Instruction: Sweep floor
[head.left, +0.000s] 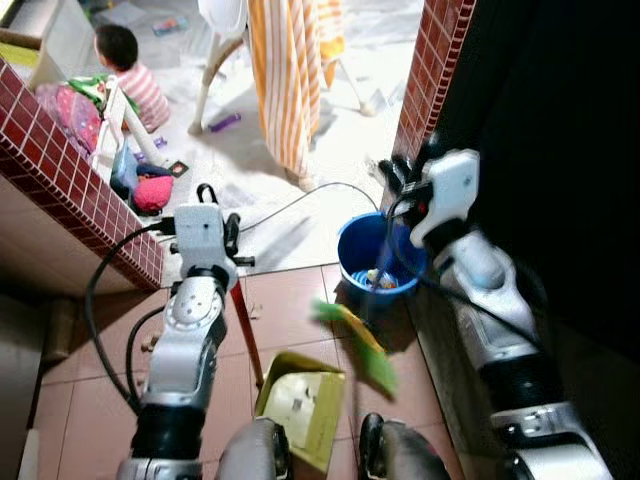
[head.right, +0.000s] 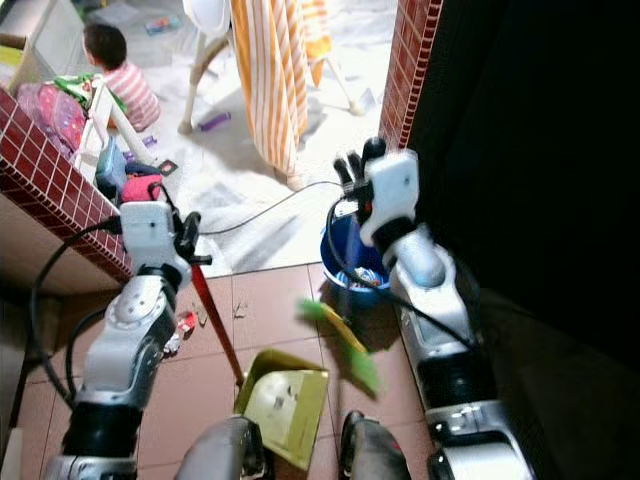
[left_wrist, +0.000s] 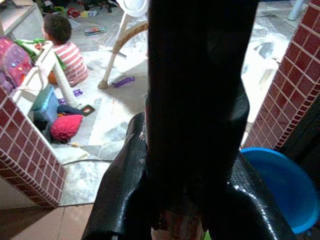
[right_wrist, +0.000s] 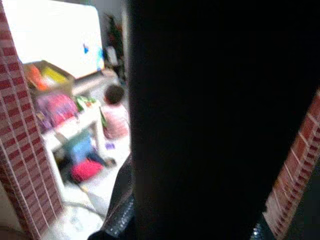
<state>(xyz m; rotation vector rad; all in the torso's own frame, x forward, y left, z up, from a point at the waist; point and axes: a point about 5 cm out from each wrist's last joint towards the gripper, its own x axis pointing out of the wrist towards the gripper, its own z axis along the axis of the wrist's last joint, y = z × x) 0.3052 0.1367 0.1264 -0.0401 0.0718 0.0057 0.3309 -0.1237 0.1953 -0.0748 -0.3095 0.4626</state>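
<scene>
Right at the robot's feet, a yellow dustpan (head.left: 300, 405) sits on the brown floor (head.left: 90, 400). Its red handle (head.left: 245, 330) is clamped in the left gripper (head.left: 215, 240). Beside it is a blurry green broom (head.left: 362, 345). The right gripper's (head.left: 405, 175) fingers are closed around the broom's handle.

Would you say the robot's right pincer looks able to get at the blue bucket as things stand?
Probably yes. The right pincer hangs well above the blue bucket, with only the broom handle between them. However, it seems busy with the green broom, whose handle runs up toward it.
</scene>
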